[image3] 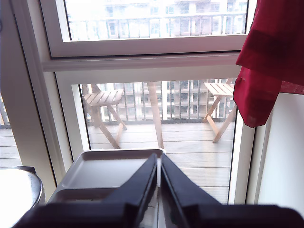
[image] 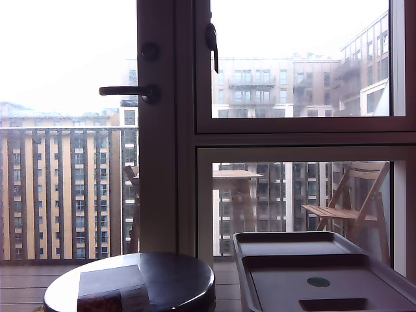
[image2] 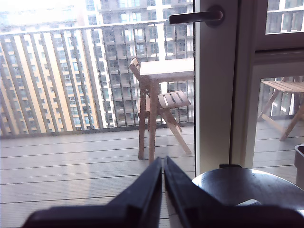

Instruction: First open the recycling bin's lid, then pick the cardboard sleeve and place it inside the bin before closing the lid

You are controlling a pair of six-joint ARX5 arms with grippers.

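The cardboard sleeve [image: 112,288] lies flat on the round dark bin [image: 175,276] at the exterior view's lower left, its reddish printed end nearest the camera. To the exterior view's right of the round bin sits the grey recycling bin [image: 243,276]. The lid [image: 325,270] is down on it, with its small green dot [image: 318,282] on top. Behind both is a door with a dark handle [image: 129,91], and a wooden chair [image: 354,198] stands outside. My first gripper [image2: 163,166] is pressed shut and holds nothing, above the round bin. My second gripper [image3: 158,164] is pressed shut too, with nothing in it, above the lid.
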